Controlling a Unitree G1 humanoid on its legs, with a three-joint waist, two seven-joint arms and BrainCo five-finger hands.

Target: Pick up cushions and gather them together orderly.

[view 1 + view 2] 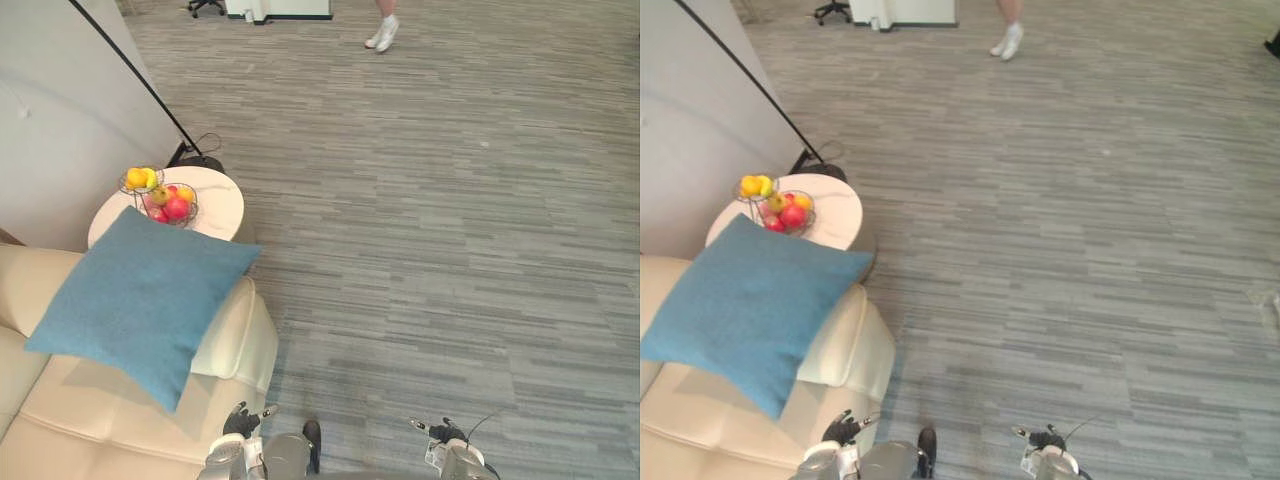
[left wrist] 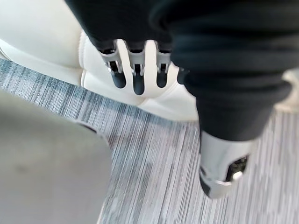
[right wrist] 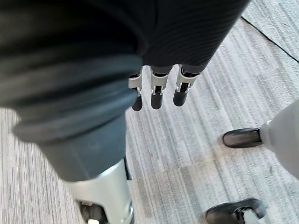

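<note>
Cushion: one blue cushion [image 1: 140,300] at the left of the left eye view. It lies on the cream sofa [image 1: 90,425], tilted like a diamond, propped across the rounded armrest and down onto the seat.
Cushion corners: the upper corner points at the table and covers part of its near edge; whether it touches the table cannot be told. The lower corner rests over the seat.
Table: a round white table [image 1: 222,205] stands just beyond the armrest, upper left of centre, next to the pale wall.
Fruit basket: a wire fruit basket [image 1: 172,206] on the table holds red fruit, with yellow fruit on a small upper tier.
Pole: a thin black pole [image 1: 130,70] slants down along the wall to a dark base behind the table.
Floor: grey striped carpet [image 1: 450,250] fills the right and the top.
Person: a leg with a white shoe [image 1: 384,35] stands at the top edge.
Left robot hand [image 1: 240,420]: bottom edge, just beside the sofa's front corner. Its fingers [image 2: 136,77] are straight, over the sofa edge and carpet, and hold nothing.
Right robot hand [image 1: 441,431]: bottom edge, right of centre, well apart from the cushion. Its fingers [image 3: 158,93] are straight above the carpet and hold nothing.
</note>
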